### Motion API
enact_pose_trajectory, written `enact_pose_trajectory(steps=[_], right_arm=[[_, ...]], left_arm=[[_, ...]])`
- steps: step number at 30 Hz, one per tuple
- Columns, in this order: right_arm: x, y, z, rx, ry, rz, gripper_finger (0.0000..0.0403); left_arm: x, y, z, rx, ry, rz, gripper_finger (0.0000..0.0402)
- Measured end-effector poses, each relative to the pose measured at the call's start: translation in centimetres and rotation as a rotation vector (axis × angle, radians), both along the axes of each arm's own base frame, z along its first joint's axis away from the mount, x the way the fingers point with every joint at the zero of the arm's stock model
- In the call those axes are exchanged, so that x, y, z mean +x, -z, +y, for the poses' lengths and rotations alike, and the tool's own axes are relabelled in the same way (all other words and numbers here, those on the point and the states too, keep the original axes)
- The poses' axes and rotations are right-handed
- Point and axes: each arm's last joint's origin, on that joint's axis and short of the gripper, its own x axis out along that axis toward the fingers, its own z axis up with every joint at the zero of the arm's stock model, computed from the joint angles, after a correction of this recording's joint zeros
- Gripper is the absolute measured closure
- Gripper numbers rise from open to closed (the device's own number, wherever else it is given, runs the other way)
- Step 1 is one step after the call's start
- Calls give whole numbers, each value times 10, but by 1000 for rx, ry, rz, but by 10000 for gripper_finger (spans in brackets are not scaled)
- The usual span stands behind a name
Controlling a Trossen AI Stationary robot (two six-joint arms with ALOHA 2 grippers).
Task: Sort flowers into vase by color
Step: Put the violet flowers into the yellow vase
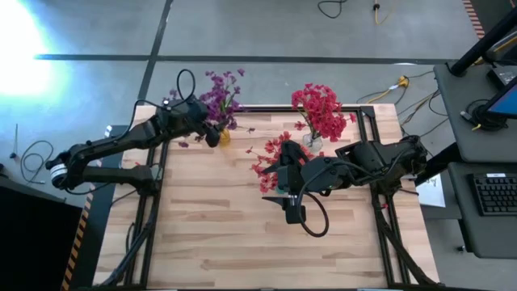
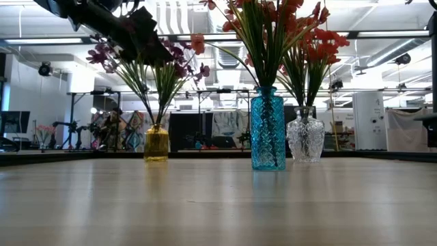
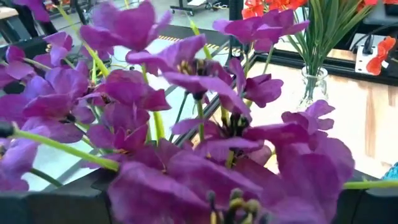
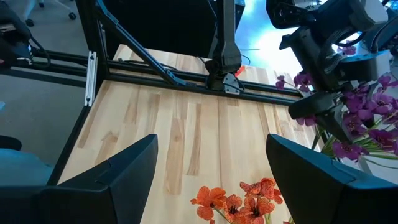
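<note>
While purple flowers [image 3: 186, 124] fill the left wrist view, their vase stays hidden.

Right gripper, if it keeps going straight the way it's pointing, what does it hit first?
Probably nothing close: past the open right gripper lies bare table, then the black frame post at the far edge. The red flowers sit just beneath its line.

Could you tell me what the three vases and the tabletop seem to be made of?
Yellow vase, blue vase and clear vase: apparently glass, glossy and see-through; the blue and clear ones show cut-pattern facets. Tabletop: light wood planks with visible grain, matte.
</note>
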Motion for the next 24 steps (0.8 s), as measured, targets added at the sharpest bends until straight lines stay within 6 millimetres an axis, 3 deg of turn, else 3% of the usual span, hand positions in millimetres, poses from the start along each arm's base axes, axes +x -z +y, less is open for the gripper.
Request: enact_pose_trajectory(steps=[14, 24], right_arm=[[0, 0, 0, -2, -1, 0, 110], [0, 0, 0, -4, -2, 0, 110]], left_arm=[[0, 1, -2, 175, 83, 137, 88], [0, -1, -3, 6, 17, 7, 88]])
